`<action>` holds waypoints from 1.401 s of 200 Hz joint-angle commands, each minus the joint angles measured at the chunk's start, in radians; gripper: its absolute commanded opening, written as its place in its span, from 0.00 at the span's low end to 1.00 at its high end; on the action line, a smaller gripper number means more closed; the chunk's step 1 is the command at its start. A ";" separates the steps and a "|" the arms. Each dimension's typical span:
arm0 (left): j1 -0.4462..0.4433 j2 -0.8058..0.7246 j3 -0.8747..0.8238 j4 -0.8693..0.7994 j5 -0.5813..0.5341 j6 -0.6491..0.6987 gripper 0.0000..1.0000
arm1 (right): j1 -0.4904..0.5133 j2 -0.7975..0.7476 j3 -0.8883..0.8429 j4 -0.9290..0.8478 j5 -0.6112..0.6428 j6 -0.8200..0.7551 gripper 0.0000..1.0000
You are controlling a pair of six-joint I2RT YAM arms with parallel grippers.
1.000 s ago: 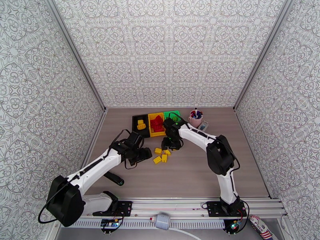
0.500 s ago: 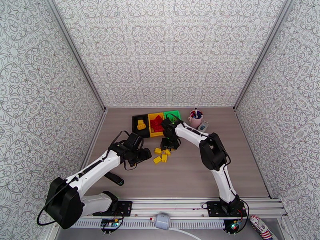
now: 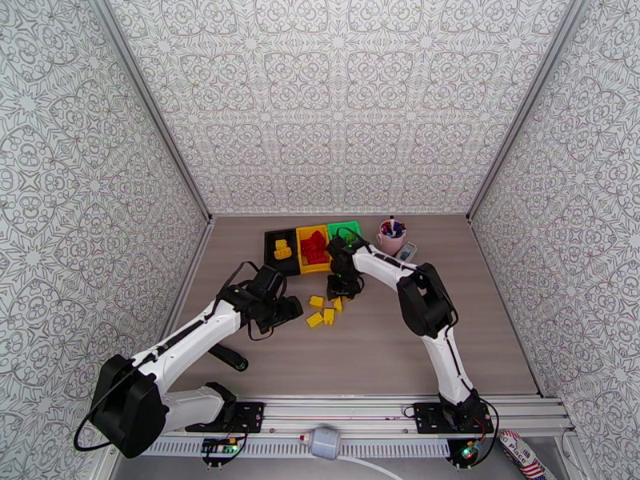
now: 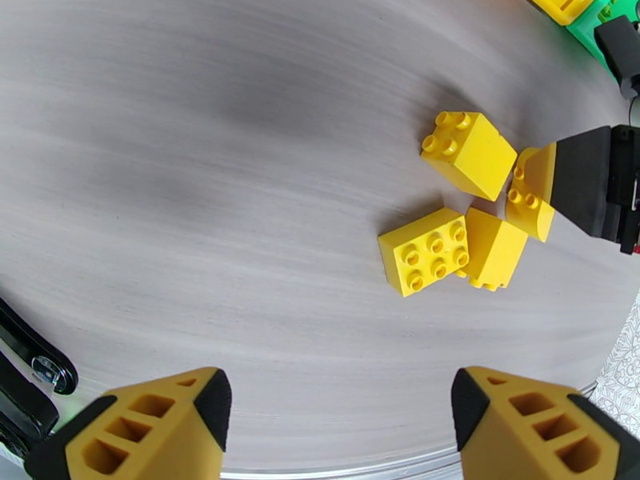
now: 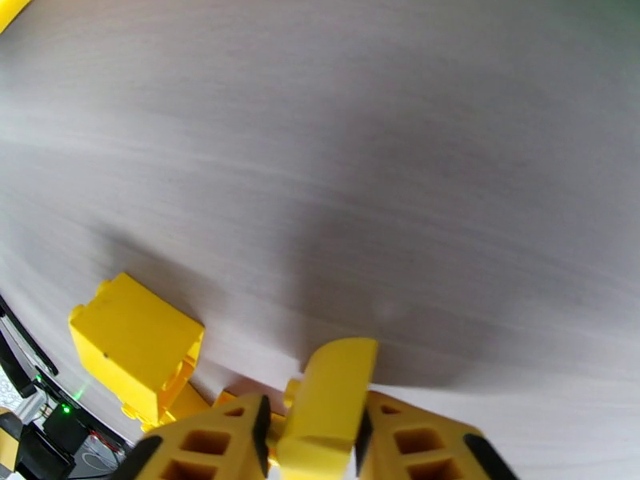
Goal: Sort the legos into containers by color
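Observation:
Several yellow legos lie loose mid-table, in front of the containers: a black bin with yellow bricks, a yellow bin with red bricks, and a green bin partly behind the right arm. My right gripper is down at the cluster's far right, shut on a sloped yellow lego clamped between its fingers; the left wrist view shows that same brick at its black finger. My left gripper hovers open just left of the cluster, holding nothing.
A pink cup with pens and a small flat item stand right of the green bin. A black cylinder lies on the table near the left arm. Patterned walls close the table in on three sides.
The right gripper has stayed about where it was and shut on the sloped yellow lego. The left arm and the other bricks have stayed put.

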 commanded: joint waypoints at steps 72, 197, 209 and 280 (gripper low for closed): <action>0.209 -0.001 -0.031 0.248 0.251 -0.089 0.83 | -0.017 -0.179 -0.103 0.092 -0.045 0.076 0.24; 0.504 0.125 0.116 0.540 0.374 -0.301 0.91 | -0.019 -0.004 0.103 0.850 -0.439 0.647 0.26; 0.515 0.120 0.127 0.514 0.374 -0.290 0.91 | -0.024 0.049 0.153 0.945 -0.445 0.721 0.27; 0.515 0.019 0.038 0.416 0.372 -0.236 0.91 | -0.054 0.446 0.786 0.853 -0.493 0.821 0.58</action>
